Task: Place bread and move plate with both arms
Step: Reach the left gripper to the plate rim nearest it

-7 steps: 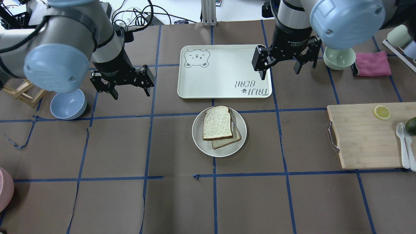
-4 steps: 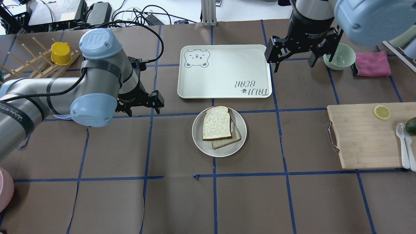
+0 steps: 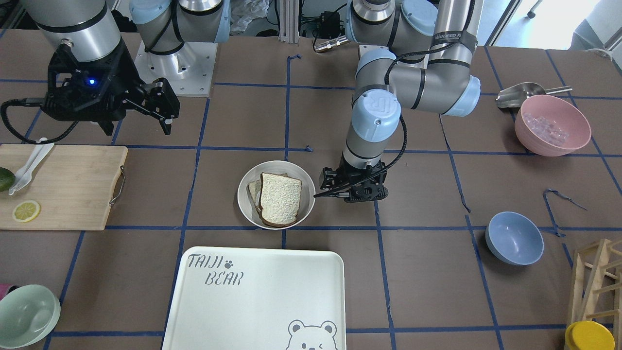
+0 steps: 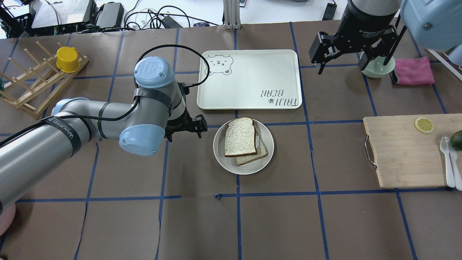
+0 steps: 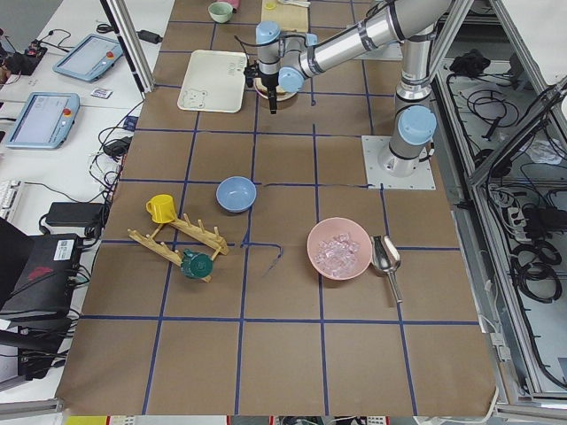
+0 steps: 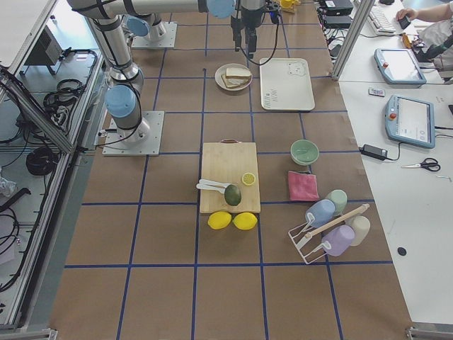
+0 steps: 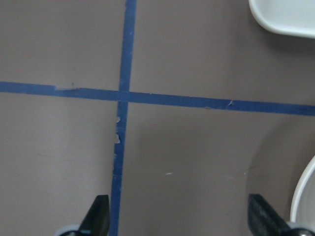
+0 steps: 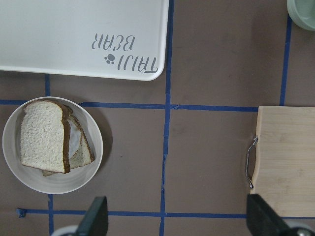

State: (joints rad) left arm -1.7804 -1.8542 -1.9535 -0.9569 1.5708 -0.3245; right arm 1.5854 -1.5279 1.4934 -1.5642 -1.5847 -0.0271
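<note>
The cream-white plate (image 4: 223, 159) sits mid-table just in front of the tray. The plain bread (image 4: 240, 137) lies on top of a second slice in it. Both show in the front view, the plate (image 3: 245, 194) and the bread (image 3: 280, 198), and in the right wrist view, the plate (image 8: 59, 182) and the bread (image 8: 43, 136). My left gripper (image 4: 184, 133) is open and empty, low over the table, just left of the plate's rim (image 7: 306, 196), apart from it. My right gripper (image 4: 352, 65) is open and empty, high above the table between the plate and the cutting board.
The "Taiji Bear" tray (image 4: 249, 79) lies behind the plate. A cutting board (image 4: 404, 151) with a lemon slice and cutlery is at the right. A green bowl (image 4: 377, 68) and a pink cloth (image 4: 413, 70) are at the back right. A blue bowl (image 3: 514, 238) and a dish rack (image 4: 32, 79) are at the left.
My left arm has swung right and down, bringing its open gripper next to the plate's left rim. My right gripper has moved right and back, away from the tray. Plate and bread have not moved.
</note>
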